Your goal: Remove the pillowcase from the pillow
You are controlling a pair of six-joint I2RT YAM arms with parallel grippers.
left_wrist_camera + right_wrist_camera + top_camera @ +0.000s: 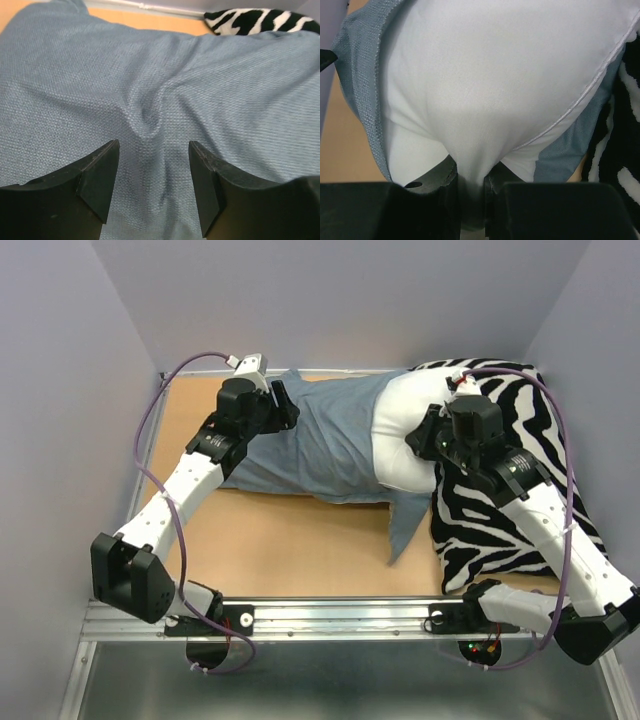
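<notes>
The plain dusty-blue pillowcase (320, 445) lies across the middle back of the table and still covers the pillow's left part. The white pillow (405, 435) sticks out of its right opening. My left gripper (282, 405) is open just above the pillowcase (160, 95), its fingers (100, 175) spread over a crease with nothing between them. My right gripper (432, 440) is shut on a pinched fold of the white pillow (485, 90); the pillowcase edge (362, 75) shows to its left.
A black-and-white zebra-striped cushion (505, 490) lies under the right arm at the right, also in the left wrist view (255, 20) and the right wrist view (620, 165). Grey walls enclose the table (290, 540) on three sides. A loose pillowcase flap (405, 525) hangs toward the front.
</notes>
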